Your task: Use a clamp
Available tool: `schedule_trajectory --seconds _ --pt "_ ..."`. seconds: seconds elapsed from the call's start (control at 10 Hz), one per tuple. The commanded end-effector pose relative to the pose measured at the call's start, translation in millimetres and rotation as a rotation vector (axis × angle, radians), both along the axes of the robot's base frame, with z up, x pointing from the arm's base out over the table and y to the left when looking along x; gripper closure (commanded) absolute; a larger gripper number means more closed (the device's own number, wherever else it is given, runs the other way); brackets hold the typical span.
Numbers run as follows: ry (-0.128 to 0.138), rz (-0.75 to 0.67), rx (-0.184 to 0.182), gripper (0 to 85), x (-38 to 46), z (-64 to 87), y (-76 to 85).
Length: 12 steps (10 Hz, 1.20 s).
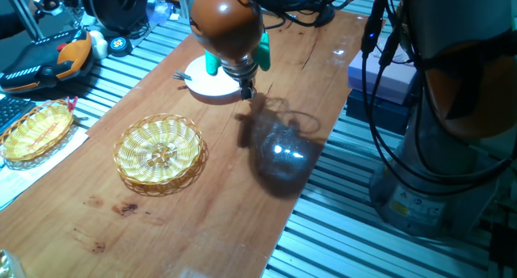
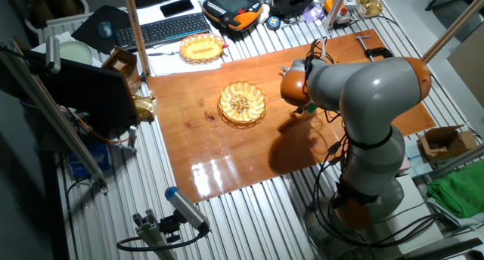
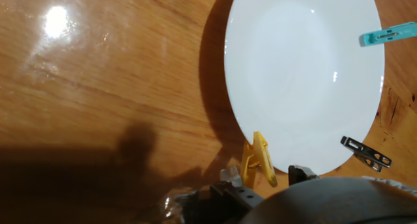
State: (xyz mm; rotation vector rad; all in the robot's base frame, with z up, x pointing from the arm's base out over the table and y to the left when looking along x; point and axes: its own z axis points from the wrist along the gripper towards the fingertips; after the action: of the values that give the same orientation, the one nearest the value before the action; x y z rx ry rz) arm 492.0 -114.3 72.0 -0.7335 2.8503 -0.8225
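Hand view, left to right: bare wooden table (image 3: 98, 87) with a light glare spot and the arm's shadow to the gripper's left. Then 1 white plate (image 3: 300, 74), ahead of the gripper and slightly right. 3 clips on or at its rim:
- 1 yellow clamp (image 3: 258, 160), directly at the gripper (image 3: 264, 178), between the two fingertips (image 3: 229, 175), standing on edge at the plate's near rim. Whether it bites the rim or only sits beside it: can't tell.
- 1 dark grey clip (image 3: 366, 153), to the right of the gripper, lying across the plate's near-right rim.
- 1 teal clip (image 3: 389, 36), far ahead and right, on the plate's far-right rim, poking outward.

Gripper state: fingers sit either side of the yellow clamp, part open around it, not pinching it.

One fixed view, left to right: 2 wicker baskets. 1 oval basket (image 1: 36, 131) far left of the gripper on a white sheet at the table edge, 1 round basket (image 1: 159, 151) left of and nearer than the gripper. Gripper (image 1: 246, 90) is down at the plate's (image 1: 212, 77) right edge. Fork tines (image 1: 179, 75) stick out at the plate's left side. Clamp too small to resolve here.

Other fixed view: same 2 baskets, both left of the arm (image 2: 363, 94); the arm hides the gripper and plate.
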Motion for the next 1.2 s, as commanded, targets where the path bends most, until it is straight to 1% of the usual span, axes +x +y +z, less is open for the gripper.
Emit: schedule_trajectory --seconds 0.0,0.1,0.2,0.5,0.7,1.0,1.1 --pt "-0.005 0.003 0.000 40.3 -0.1 -0.4 0.2" --pt "-0.017 0.010 0.006 40.3 -0.5 -0.7 1.8" --pt "-0.017 0.010 0.008 40.3 -1.4 -1.3 2.0" --pt "-0.014 0.009 0.005 40.7 -2.1 -1.4 0.5" --pt "-0.010 0.006 0.015 40.7 -1.9 -0.3 0.9" --pt "-0.012 0.007 0.005 41.0 -1.3 2.7 3.2" --pt "-0.005 0.003 0.011 41.0 -1.1 3.9 3.9"
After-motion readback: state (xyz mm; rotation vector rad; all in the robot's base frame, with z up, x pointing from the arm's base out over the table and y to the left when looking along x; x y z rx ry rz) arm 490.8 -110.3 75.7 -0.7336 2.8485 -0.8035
